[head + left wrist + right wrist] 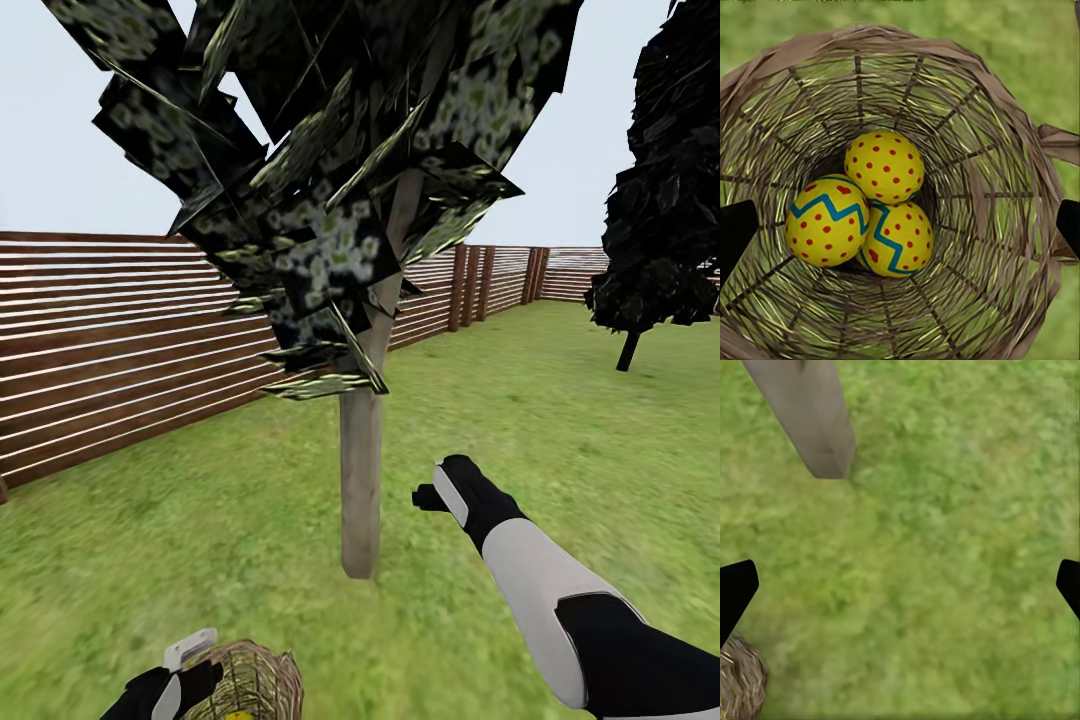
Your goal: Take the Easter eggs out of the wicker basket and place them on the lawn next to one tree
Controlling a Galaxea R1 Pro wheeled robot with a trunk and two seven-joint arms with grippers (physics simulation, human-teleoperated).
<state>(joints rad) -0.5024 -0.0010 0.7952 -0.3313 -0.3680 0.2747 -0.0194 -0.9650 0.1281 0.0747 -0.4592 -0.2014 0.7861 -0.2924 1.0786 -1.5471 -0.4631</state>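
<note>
Three eggs [874, 202] sit in the basket [1005, 112] beneath the left gripper [900, 225], jaws spread wide. The right gripper [900, 585], also released, hovers over lawn [945, 510] near the tree [361, 480].

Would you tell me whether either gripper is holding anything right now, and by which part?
Nothing is held. The left gripper is open above the three Easter eggs in the wicker basket; the right gripper is open over the lawn.

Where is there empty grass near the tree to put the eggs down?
Bare lawn lies between the tree trunk and the right gripper, and between the trunk and the fence. Crowded: the wicker basket, where all three Easter eggs touch.
</note>
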